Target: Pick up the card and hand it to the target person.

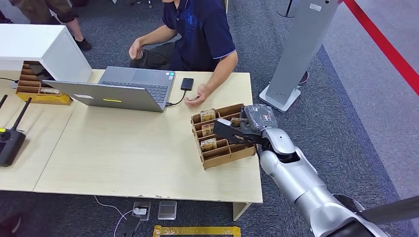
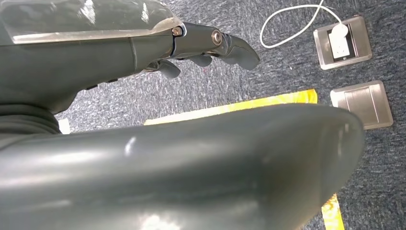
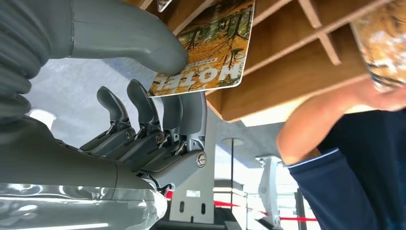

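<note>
This looks like an office or exhibition hall. A person [image 1: 197, 34] sits at a light wooden desk [image 1: 133, 153] with a laptop [image 1: 123, 89], on grey carpet [image 1: 346, 123] with floor sockets [image 2: 342, 42] and a red barrier line [image 1: 380, 42].

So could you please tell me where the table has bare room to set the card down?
The widest bare patch of the table lies in front of the laptop, left of the wooden card rack. A narrow strip runs between the rack and the near edge. It is crowded around the rack, where the right robot hand pinches a card, and near the person's hand.
</note>
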